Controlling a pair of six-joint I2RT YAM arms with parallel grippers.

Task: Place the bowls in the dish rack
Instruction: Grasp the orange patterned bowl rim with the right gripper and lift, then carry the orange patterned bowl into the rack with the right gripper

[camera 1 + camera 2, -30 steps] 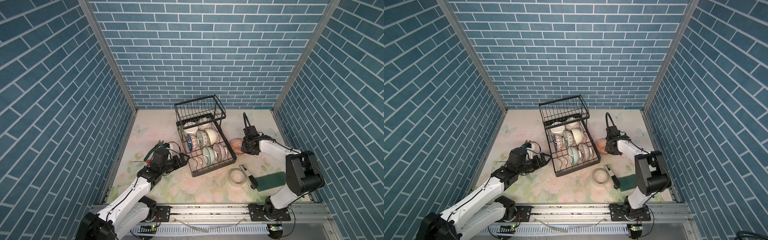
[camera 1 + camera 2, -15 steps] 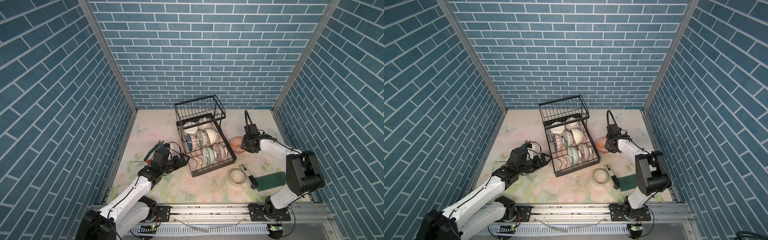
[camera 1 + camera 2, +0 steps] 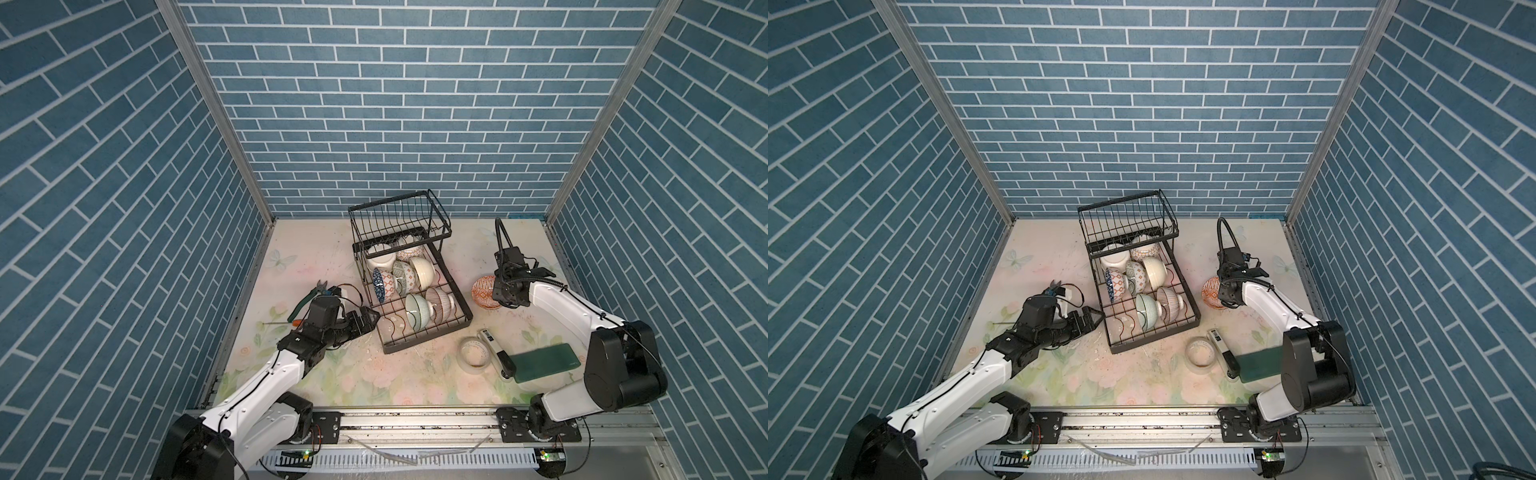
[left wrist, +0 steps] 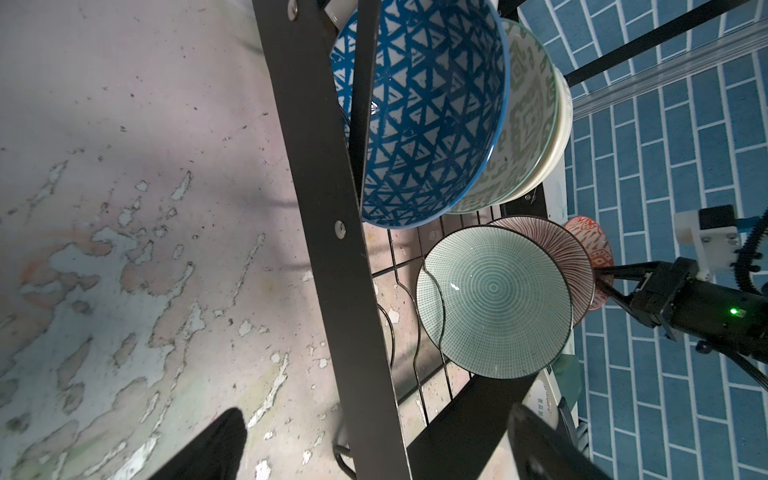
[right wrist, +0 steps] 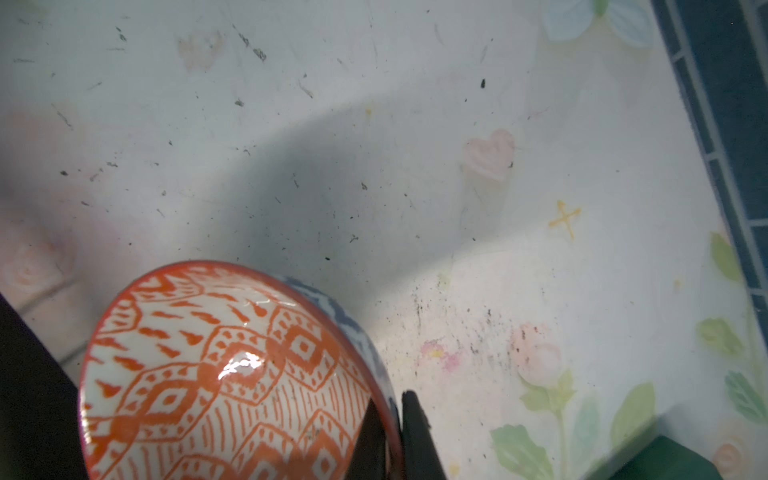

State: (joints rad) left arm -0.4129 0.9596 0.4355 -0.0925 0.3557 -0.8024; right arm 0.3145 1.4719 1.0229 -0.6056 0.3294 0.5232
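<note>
Floral tabletop; orange-patterned bowl, rim between closed right jaws.

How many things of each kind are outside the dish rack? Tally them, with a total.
orange-patterned bowl: 1
tape ring: 1
pliers: 1
screwdriver: 1
green pad: 1
black-and-white tool: 1
Total: 6

An orange-patterned bowl, blue outside, is seen in the lower left of the frame, its inside turned to the camera. Its rim is pinched by the right gripper, one dark finger outside the bowl, one inside. The floral table is spread behind it. A dark green object is cut off at the lower right corner; a blue brick wall is shown along the right edge.
</note>
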